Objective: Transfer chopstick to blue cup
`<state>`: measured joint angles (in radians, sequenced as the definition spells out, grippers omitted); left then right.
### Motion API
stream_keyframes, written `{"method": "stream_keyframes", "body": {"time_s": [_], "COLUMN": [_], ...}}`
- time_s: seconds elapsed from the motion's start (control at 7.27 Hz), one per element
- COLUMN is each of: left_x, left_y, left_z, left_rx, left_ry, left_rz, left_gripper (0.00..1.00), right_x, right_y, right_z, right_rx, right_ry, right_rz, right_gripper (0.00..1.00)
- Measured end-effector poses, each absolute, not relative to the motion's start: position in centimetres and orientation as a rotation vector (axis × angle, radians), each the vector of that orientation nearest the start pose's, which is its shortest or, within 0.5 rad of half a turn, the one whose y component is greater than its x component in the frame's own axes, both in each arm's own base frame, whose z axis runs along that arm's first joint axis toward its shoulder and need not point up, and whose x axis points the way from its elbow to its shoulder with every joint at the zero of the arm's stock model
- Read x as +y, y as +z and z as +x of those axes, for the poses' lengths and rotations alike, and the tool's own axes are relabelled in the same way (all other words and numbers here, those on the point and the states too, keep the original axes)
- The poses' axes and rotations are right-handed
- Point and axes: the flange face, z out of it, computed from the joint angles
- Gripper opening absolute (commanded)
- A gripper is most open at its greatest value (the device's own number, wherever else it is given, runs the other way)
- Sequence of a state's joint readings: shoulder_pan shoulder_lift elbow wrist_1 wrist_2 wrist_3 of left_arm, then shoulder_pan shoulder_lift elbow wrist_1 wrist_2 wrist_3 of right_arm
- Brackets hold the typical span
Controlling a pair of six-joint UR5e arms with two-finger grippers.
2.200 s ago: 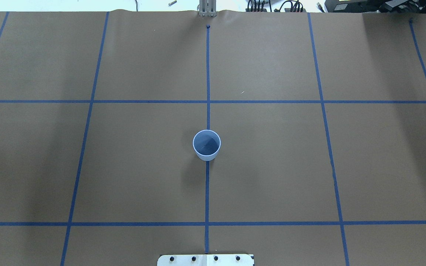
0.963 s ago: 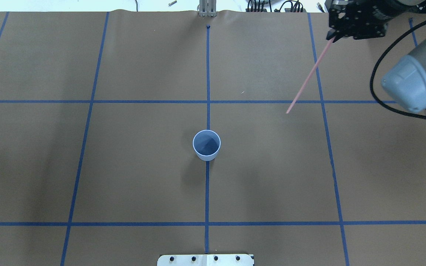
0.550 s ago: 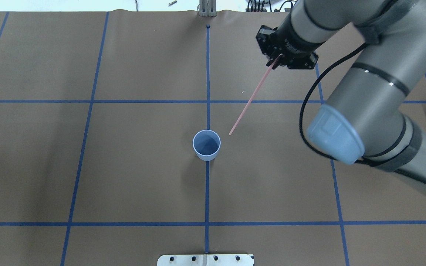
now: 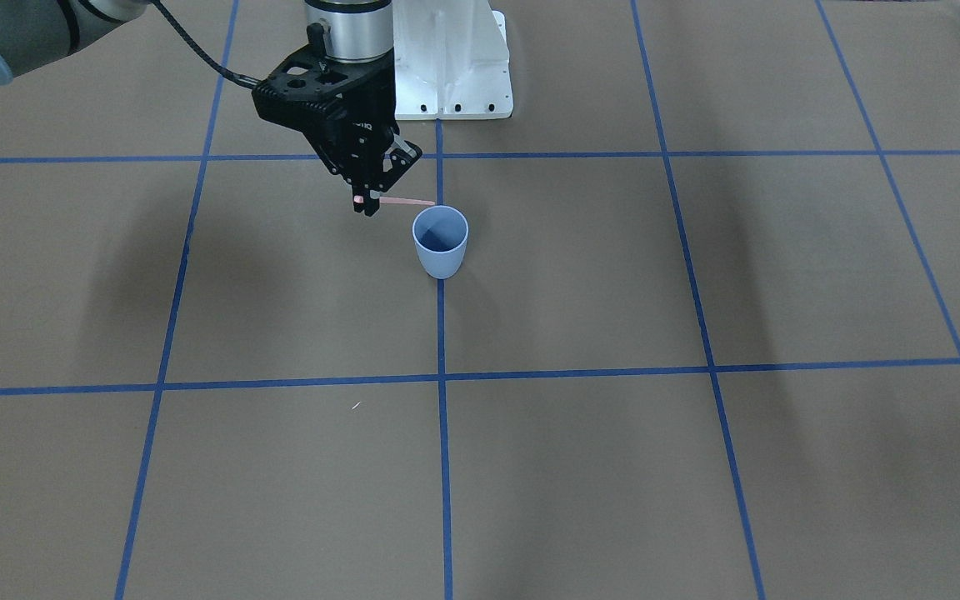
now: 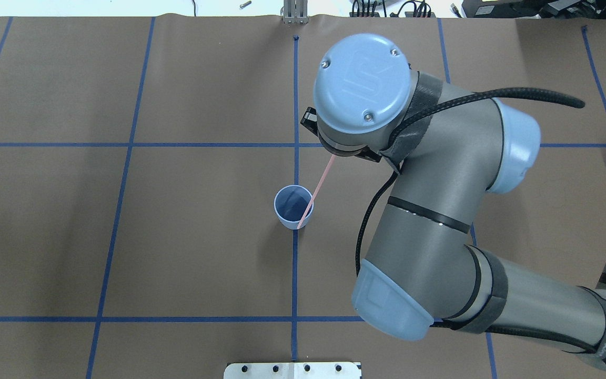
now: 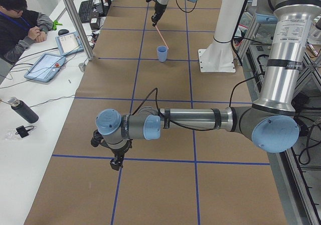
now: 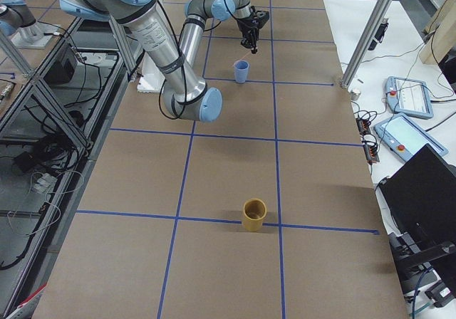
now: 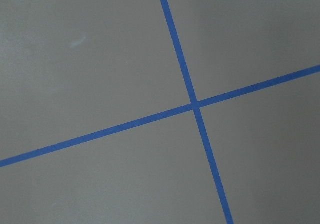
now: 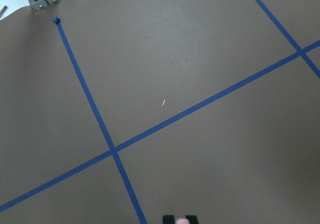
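The right gripper (image 4: 366,203) is pinching one end of the chopstick (image 4: 407,201), hanging above the table (image 4: 613,467) just beside the blue cup (image 4: 440,242). The chopstick is slanting down toward the cup, its free tip reaching the rim; whether it is dipping inside is unclear. The left gripper (image 6: 116,162) is hovering low, well apart from the cup; whether it is spread or pressed together cannot be told.

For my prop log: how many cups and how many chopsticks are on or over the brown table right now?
Cups: 2, the blue cup and a mustard-yellow cup
Chopsticks: 1, the chopstick held in the right end effector
Total: 3
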<state>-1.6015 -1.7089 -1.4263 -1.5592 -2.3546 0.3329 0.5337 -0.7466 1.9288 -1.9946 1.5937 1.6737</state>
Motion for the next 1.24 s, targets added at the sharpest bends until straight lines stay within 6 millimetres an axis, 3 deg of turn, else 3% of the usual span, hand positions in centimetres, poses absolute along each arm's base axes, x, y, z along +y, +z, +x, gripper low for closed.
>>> {"method": "stream_keyframes", "body": {"time_s": [0.28,0.55,0.69,0.96,1.24], "left_x": [-54.7,-54.8,-54.8,-54.8,-54.8], "left_y": [65.8,65.8,65.8,65.9,65.8], "left_z": [-8.0,-7.9,-7.9,-7.9,-7.9], "left_rx": [0.777,0.777,0.777,0.777,0.777], "left_ry": [0.28,0.281,0.281,0.281,0.281], "left_rz": [0.126,0.125,0.125,0.125,0.125], "left_gripper": [0.99,0.99,0.99,0.98,0.98], "right_x": [-40.7,-40.6,-40.5,-39.8,-41.2], "right_y": [9.9,10.0,9.7,8.7,7.7], "right_z": [-48.1,-49.0,-48.1,-43.8,-39.7], "right_rx": [-0.726,-0.735,-0.748,-0.764,-0.787], "right_ry": [0.584,0.574,0.572,0.577,0.575], "right_rz": [0.169,0.178,0.179,0.165,0.135], "right_gripper": [0.0,0.0,0.0,0.0,0.0]}}
